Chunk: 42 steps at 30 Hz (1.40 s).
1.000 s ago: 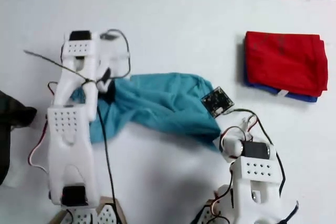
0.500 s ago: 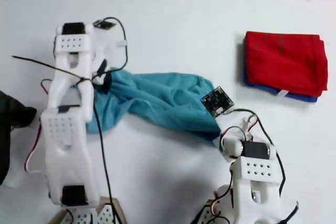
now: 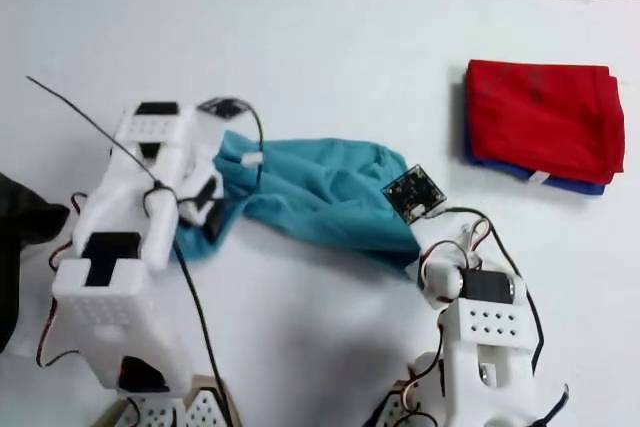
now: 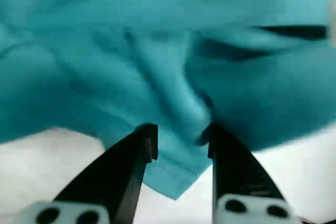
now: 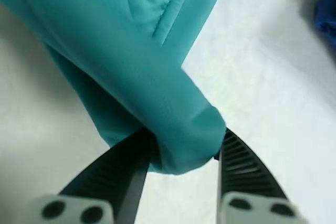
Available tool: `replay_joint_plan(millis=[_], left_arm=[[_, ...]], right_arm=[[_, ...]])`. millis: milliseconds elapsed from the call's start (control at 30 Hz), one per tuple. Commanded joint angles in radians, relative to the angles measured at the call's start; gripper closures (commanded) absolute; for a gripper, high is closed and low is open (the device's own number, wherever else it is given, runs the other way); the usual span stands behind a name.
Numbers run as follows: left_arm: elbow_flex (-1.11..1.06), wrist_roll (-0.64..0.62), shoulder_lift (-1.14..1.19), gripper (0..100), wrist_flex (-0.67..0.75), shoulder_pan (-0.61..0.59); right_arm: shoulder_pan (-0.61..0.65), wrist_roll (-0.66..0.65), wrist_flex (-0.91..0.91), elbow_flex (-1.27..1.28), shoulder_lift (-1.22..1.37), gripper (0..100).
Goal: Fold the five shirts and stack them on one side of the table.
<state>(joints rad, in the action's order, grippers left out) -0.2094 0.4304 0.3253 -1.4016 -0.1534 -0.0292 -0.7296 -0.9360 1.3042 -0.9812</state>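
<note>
So far we count two shirts folded: the red shirt (image 3: 545, 117) lies on the blue shirt (image 3: 500, 165) at the table's (image 3: 350, 47) right side. The teal shirt (image 3: 320, 192) sits bunched mid-table, with the left gripper (image 4: 181, 142) and right gripper (image 5: 184, 153) each clamped on an end; its folding remains.

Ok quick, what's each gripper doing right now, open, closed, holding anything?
Left gripper: closed on the hem of the teal shirt.
Right gripper: closed on a bunched fold of the same shirt.
</note>
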Motion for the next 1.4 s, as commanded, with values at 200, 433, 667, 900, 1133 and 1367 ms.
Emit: replay_joint_plan(millis=[200, 433, 667, 900, 1133, 1367], left_arm=[[-0.044, 0.086, -0.049, 82, -0.086, -0.123], [-0.041, 0.104, -0.169, 82, -0.176, -0.127], [-0.094, 0.11, -0.307, 82, -0.219, -0.129], [-0.283, 0.02, -0.244, 82, 0.008, -0.133], [-0.297, -0.098, -0.144, 82, 0.164, -0.129], [-0.297, -0.094, -0.132, 77, 0.126, -0.129]], right_arm=[[-0.001, 0.003, 0.015, -0.005, -0.022, 82.2], [0.004, 0.003, 0.015, -0.005, -0.022, 82.2], [0.004, 0.003, 0.016, -0.005, -0.022, 82.2], [0.004, 0.003, 0.015, -0.005, -0.022, 82.2], [-0.001, 0.003, 0.013, -0.005, -0.022, 82.2], [-0.001, 0.003, -0.001, -0.005, -0.022, 82.2]])
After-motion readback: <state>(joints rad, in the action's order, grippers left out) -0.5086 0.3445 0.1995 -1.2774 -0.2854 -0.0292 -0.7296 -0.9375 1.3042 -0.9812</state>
